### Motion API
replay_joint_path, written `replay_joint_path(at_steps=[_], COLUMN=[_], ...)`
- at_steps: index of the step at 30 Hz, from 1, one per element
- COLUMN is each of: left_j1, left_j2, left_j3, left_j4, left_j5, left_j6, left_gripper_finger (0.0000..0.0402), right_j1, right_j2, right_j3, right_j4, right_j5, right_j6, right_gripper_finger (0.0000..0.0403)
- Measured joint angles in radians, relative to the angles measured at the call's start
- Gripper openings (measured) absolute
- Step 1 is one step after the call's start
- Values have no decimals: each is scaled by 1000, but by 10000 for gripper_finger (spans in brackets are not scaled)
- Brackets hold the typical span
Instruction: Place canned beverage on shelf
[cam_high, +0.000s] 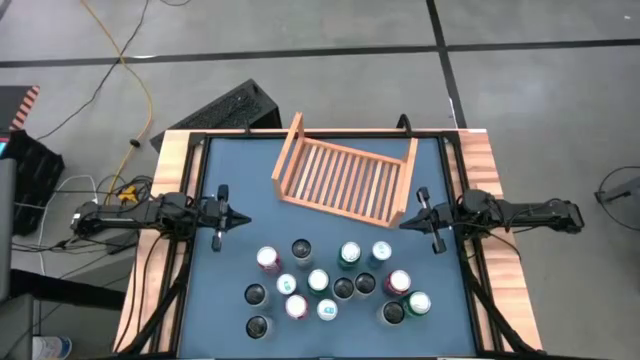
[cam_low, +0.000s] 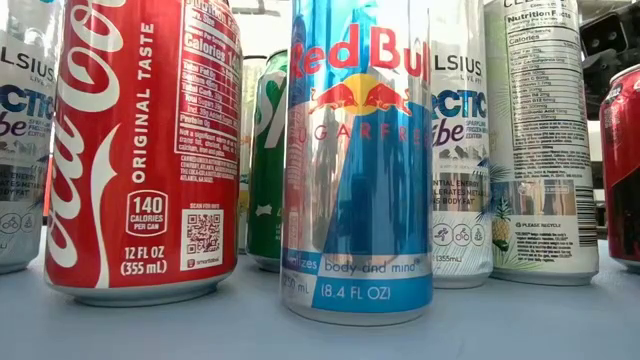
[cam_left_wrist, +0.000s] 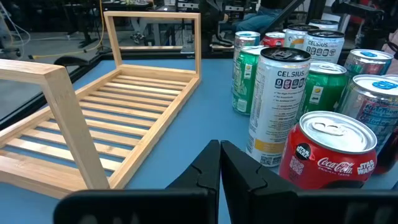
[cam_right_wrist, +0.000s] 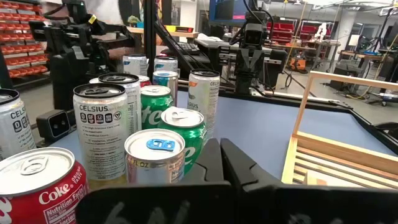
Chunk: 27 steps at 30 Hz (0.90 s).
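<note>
High view showed both claws, left gripper (cam_high: 232, 217) and right gripper (cam_high: 413, 220), closed and empty; the cans (cam_high: 330, 283) clustered between and below them, the shelf (cam_high: 345, 178) beyond. Tight packing risked toppling neighbours during any grasp.

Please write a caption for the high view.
Empty shelf above clustered cans; left gripper and right gripper shut.
</note>
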Motion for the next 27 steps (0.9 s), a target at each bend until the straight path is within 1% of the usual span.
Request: replay_joint_path(at_steps=[24, 27], left_j1=[0, 0], left_j2=[0, 0], left_j3=[0, 0], left_j4=[1, 2], left_j5=[0, 0], left_j6=[0, -30], left_gripper_finger=[0, 0], right_j1=[0, 0], right_j2=[0, 0], right_j3=[0, 0], right_j4=[0, 0], right_j5=[0, 0], right_j6=[0, 0], right_gripper_finger=[0, 0])
